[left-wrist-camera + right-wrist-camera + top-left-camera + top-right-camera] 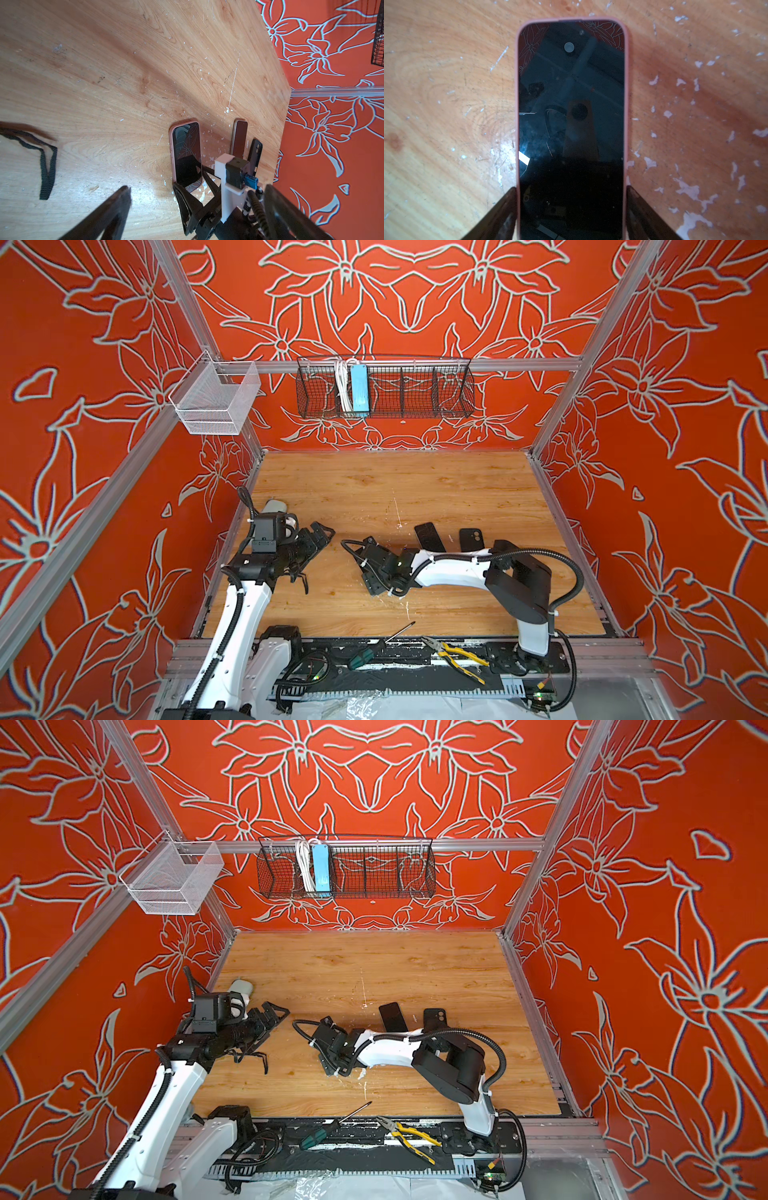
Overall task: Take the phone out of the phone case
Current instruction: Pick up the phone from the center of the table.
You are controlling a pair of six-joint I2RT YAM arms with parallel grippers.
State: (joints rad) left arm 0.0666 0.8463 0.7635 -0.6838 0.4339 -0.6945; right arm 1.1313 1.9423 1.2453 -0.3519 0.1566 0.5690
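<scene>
The phone (571, 108) lies screen up on the wooden table (374, 489), seated in a pink phone case (517, 104) whose rim frames the dark glass. My right gripper (571, 188) straddles its near end, one finger pressed against each long side of the case. Seen from the left wrist, the phone (186, 153) shows with the right gripper (193, 199) at its end. In both top views the right gripper (376, 576) (332, 1056) covers the phone. My left gripper (320, 535) (198, 187) hovers open to the left, holding nothing.
A second dark phone (430, 536) and a black case (470, 540) lie behind the right arm. A black strap (47, 166) lies on the table near the left arm. A screwdriver (365, 651) and yellow pliers (453, 655) rest on the front rail. Wire baskets (384, 391) hang on the back wall.
</scene>
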